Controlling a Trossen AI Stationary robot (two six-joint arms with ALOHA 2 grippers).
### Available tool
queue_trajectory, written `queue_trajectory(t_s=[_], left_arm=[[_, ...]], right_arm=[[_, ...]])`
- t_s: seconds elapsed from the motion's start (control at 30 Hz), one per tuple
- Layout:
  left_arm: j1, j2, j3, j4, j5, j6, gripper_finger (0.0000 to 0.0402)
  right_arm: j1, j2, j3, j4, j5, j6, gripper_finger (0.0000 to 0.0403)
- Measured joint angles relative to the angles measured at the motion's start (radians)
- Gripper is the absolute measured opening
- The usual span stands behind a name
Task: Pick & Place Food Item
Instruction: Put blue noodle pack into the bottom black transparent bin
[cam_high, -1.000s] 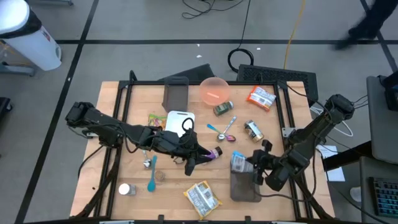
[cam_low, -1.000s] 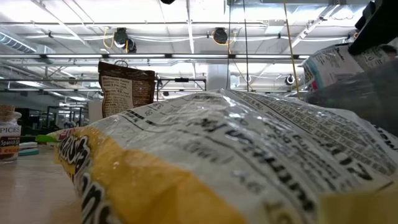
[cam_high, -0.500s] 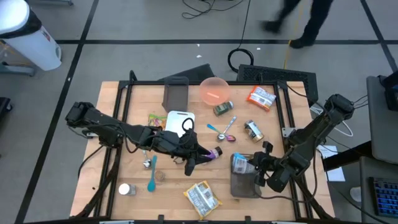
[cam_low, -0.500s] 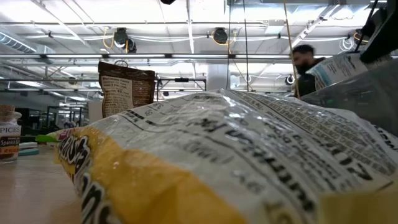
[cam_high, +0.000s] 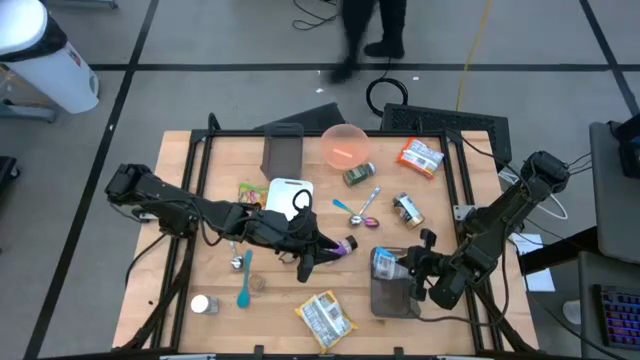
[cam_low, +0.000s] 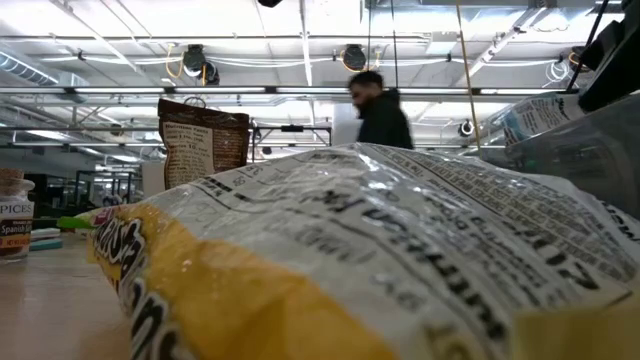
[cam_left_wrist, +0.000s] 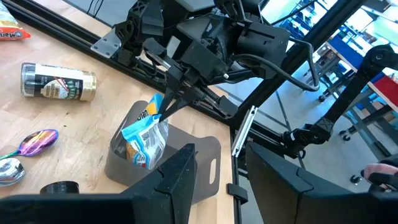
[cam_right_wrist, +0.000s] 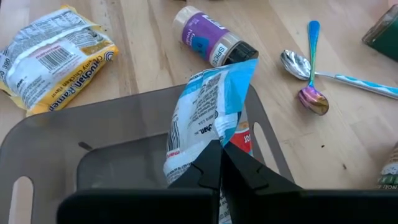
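A blue-and-white food packet (cam_high: 383, 262) hangs in my right gripper (cam_high: 403, 265), which is shut on it at the table's near right. The packet's lower part is inside a grey bin (cam_high: 395, 302); the right wrist view shows packet (cam_right_wrist: 208, 106), bin rim (cam_right_wrist: 93, 124) and the shut gripper (cam_right_wrist: 220, 163). I cannot tell whether the packet touches the bin's floor. My left gripper (cam_high: 318, 252) waits at mid-table, open (cam_left_wrist: 221, 165), with nothing between its fingers. It faces the bin and the packet (cam_left_wrist: 144, 134). My right gripper pinches the packet near its upper end (cam_right_wrist: 211, 138) between its two fingers. The fingers (cam_left_wrist: 166, 109) come slanting down from the table's right side. The packet hangs upright below them, its lower part (cam_left_wrist: 140, 152) behind the bin's wall.
A yellow ramen pack (cam_high: 325, 318) lies near the front edge and fills the low view (cam_low: 350, 260). A purple spice jar (cam_high: 343, 245) lies beside my left gripper. Spoons (cam_high: 358, 208), a can (cam_high: 407, 210), a pink bowl (cam_high: 345, 145) and a second bin (cam_high: 283, 150) lie farther back.
My right gripper has sunk a little with the packet, which now sits lower behind the bin's wall in the low view. A person has walked across the floor beyond the table's far edge.
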Motion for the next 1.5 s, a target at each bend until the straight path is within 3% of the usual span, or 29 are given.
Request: queue_trajectory(t_s=[0.63,1.5], left_arm=[[0.001,0.000,0.000,0.000,-0.011,0.019,0.0150],[0.001,0.000,0.000,0.000,-0.012,0.021,0.0150]], right_arm=[[-0.027,-0.075,-0.001,-0.042,0.026,-0.091,0.0000],[-0.029,-0.072,-0.001,-0.062,0.026,-0.136,0.0000]])
